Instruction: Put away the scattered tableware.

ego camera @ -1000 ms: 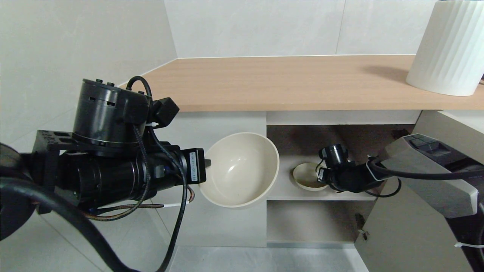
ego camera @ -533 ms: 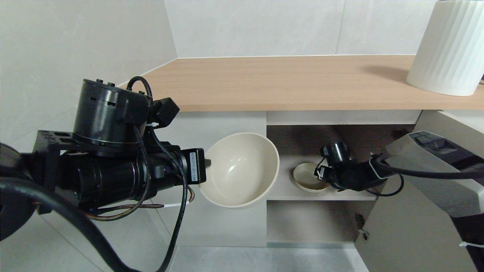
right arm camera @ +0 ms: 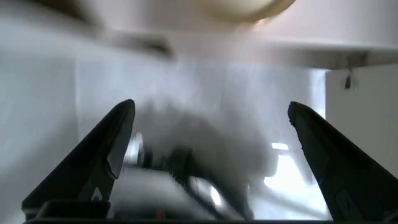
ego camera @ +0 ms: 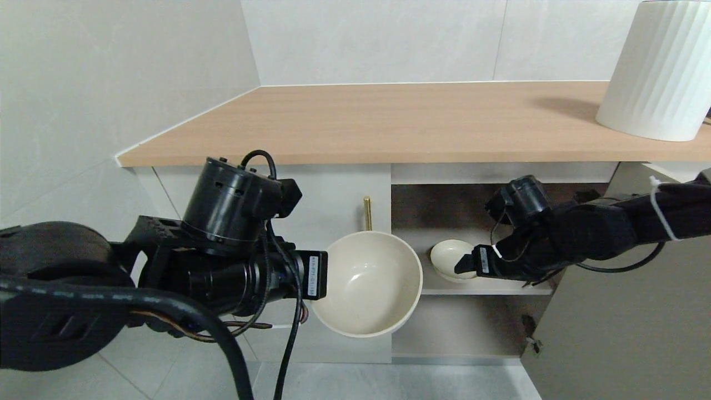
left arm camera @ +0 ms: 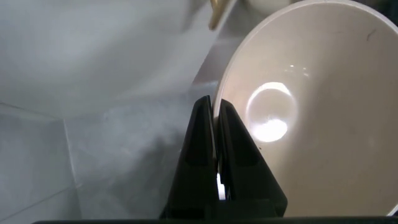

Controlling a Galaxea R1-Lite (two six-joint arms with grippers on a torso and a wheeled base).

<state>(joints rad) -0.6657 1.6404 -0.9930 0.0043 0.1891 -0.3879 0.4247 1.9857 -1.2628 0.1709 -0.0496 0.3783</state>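
A large cream bowl (ego camera: 369,289) hangs in front of the closed cabinet door, and my left gripper (ego camera: 328,278) is shut on its rim. In the left wrist view the fingers (left arm camera: 214,134) pinch the bowl's edge (left arm camera: 311,112). A small cream bowl (ego camera: 449,256) rests on the middle shelf (ego camera: 489,289) of the open cabinet. My right gripper (ego camera: 464,264) is just in front of that small bowl, apart from it. In the right wrist view the right gripper (right arm camera: 211,109) stands open and holds nothing, with the small bowl (right arm camera: 242,7) beyond it.
A wooden countertop (ego camera: 416,119) runs above the cabinet, with a white ribbed vessel (ego camera: 658,66) at its right end. A gold handle (ego camera: 367,212) sticks up on the closed door. The open cabinet door (ego camera: 611,333) stands at the right. The lower compartment (ego camera: 461,328) has room.
My left arm has moved down and to the right with the large bowl. My right arm has drawn back out of the cabinet, and the small bowl stays on the shelf.
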